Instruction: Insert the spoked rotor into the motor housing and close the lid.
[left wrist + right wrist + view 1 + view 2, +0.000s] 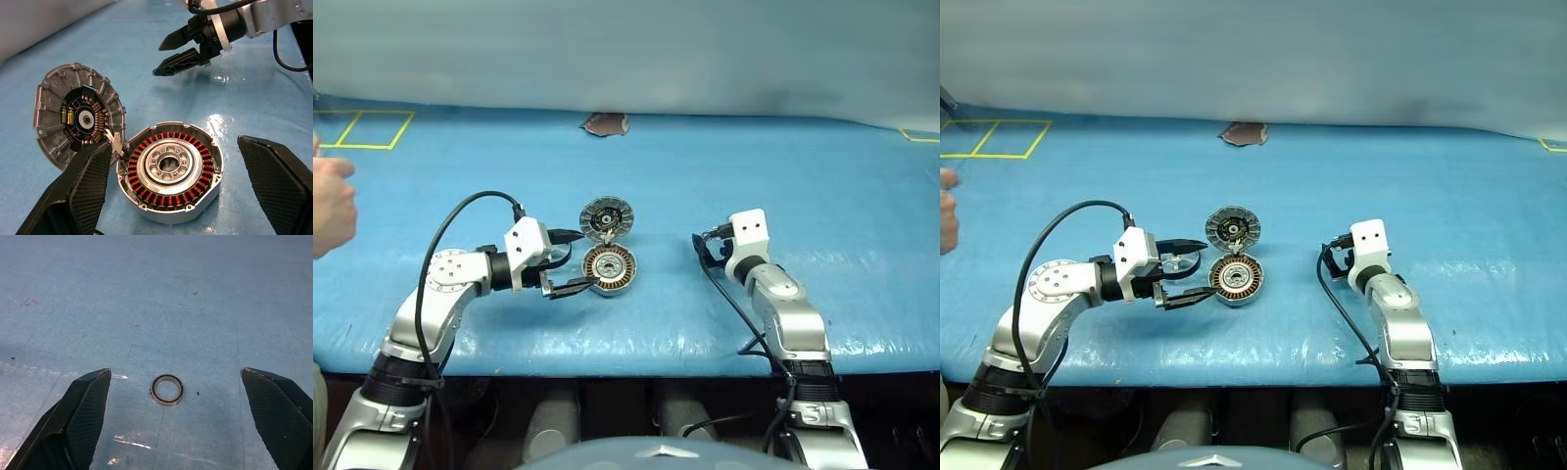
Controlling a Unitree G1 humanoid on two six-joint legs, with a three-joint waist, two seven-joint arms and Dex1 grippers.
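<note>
Beside motor housing [610, 267], left pincer [570, 261] wide, empty

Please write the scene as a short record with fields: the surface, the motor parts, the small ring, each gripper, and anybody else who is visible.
surface: blue table cover
motor housing: round cup lying on the cover, copper windings showing inside
lid: swung open, joined at the housing's rim
small ring: lying flat on the cover, between the right gripper's fingers, untouched
left gripper: open, beside the housing, holding nothing
right gripper: open, holding nothing
person: a hand at the table's left edge
</note>
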